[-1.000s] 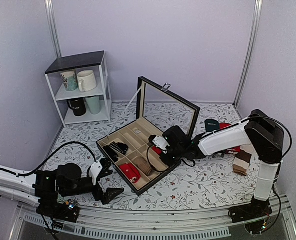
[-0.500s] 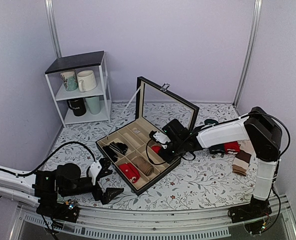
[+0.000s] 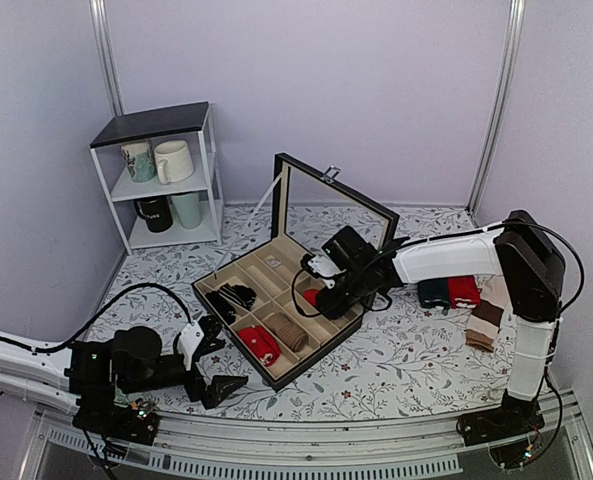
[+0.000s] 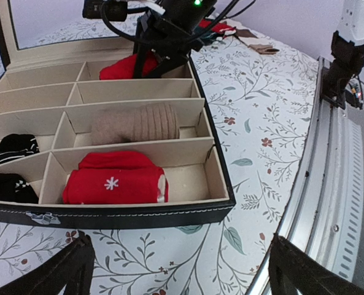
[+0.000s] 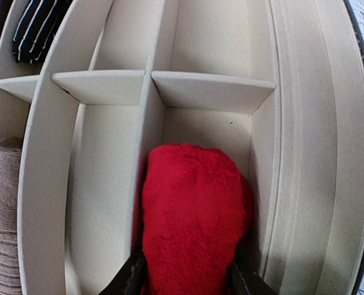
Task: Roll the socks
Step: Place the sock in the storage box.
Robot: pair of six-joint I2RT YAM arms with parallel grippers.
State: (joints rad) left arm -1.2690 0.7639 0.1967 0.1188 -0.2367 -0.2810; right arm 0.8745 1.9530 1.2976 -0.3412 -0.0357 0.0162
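Note:
The socks (image 5: 191,221) are a fuzzy bright red roll lying in a back compartment of the open divided box (image 5: 317,153). My right gripper (image 5: 188,273) reaches into that compartment, and its two fingers lie against either side of the roll. From above, the roll (image 3: 313,296) shows just under the right gripper (image 3: 323,298). In the left wrist view the roll (image 4: 123,66) sits at the box's far end beneath the right arm. My left gripper (image 4: 185,270) is open and empty over the tablecloth in front of the box's rim (image 4: 108,215); from above, the left gripper (image 3: 219,360) hovers near the table's front edge.
Other compartments hold a red snowflake roll (image 3: 259,343), a beige ribbed roll (image 3: 288,332) and black socks (image 3: 236,296). The lid (image 3: 336,215) stands upright behind. A dark green sock (image 3: 434,292), a plain red sock (image 3: 464,290) and brown socks (image 3: 486,325) lie at right. A mug shelf (image 3: 166,170) stands back left.
My right gripper has risen slightly at the rear compartment, and its fingers have spread wider. The left arm has stayed still.

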